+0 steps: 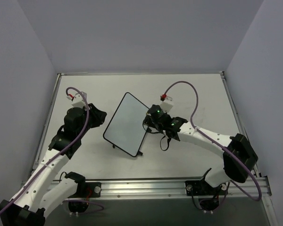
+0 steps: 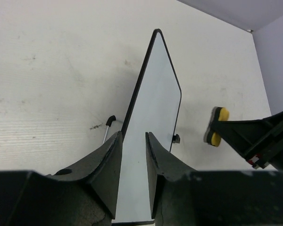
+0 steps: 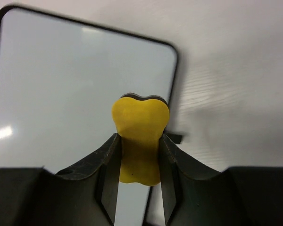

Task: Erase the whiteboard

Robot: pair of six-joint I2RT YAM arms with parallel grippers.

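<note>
The whiteboard (image 1: 127,123) lies mid-table, turned at an angle, its face blank with no marks showing. It also shows in the left wrist view (image 2: 155,94) and the right wrist view (image 3: 61,84). My left gripper (image 1: 103,117) is at its left edge. In the left wrist view this gripper (image 2: 133,134) has its jaws slightly apart over the board's near edge, pinching nothing. My right gripper (image 1: 148,125) is at the board's right edge. In its own view it (image 3: 139,136) is shut on a yellow sponge (image 3: 140,117), which also shows in the left wrist view (image 2: 216,126).
The board's three small black feet (image 2: 176,138) stick out at its edges. A metal rail (image 1: 146,188) runs along the table's near edge. Grey walls close in the left, back and right. Purple cables loop over both arms.
</note>
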